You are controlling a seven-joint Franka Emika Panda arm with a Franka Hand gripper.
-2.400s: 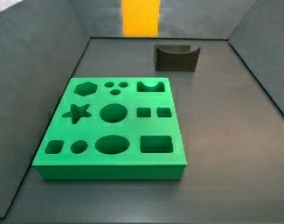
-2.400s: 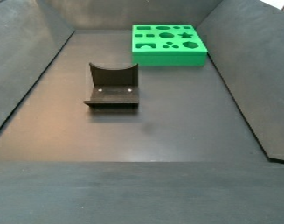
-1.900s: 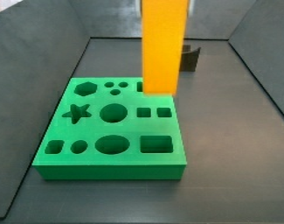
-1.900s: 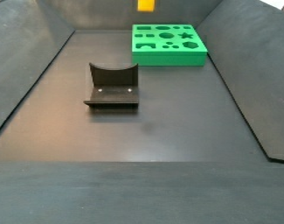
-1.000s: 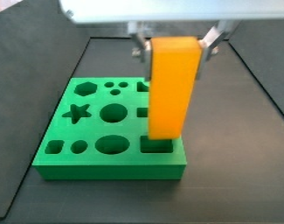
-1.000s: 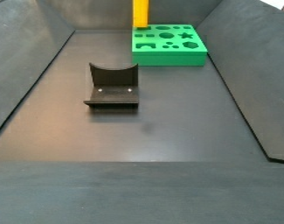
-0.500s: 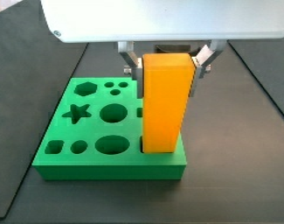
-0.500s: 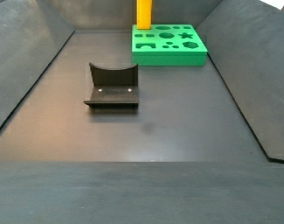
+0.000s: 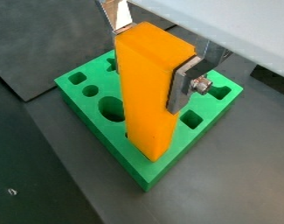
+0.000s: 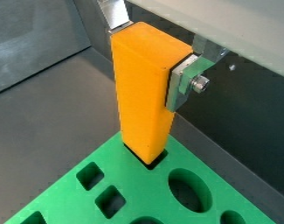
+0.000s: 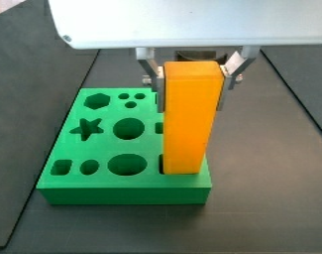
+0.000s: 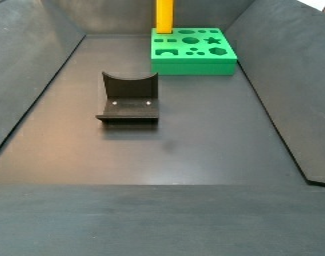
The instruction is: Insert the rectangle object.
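Rectangle object [image 11: 190,114] upright, lower end at, not yet in, square hole at lower right corner of green board [image 11: 84,154], clamped near top by gripper [image 11: 188,71] jaws. Risks: jamming against hole edges if tilted; leaning or toppling if released before seated.

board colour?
Bright green board; clearest in a side view, with the hand above it.

rectangle object [image 11: 190,114]: orange-yellow | board [image 11: 90,154]: green | pincer [image 9: 155,54]: silver plates | holder [image 12: 129,103]: seemingly dark grey
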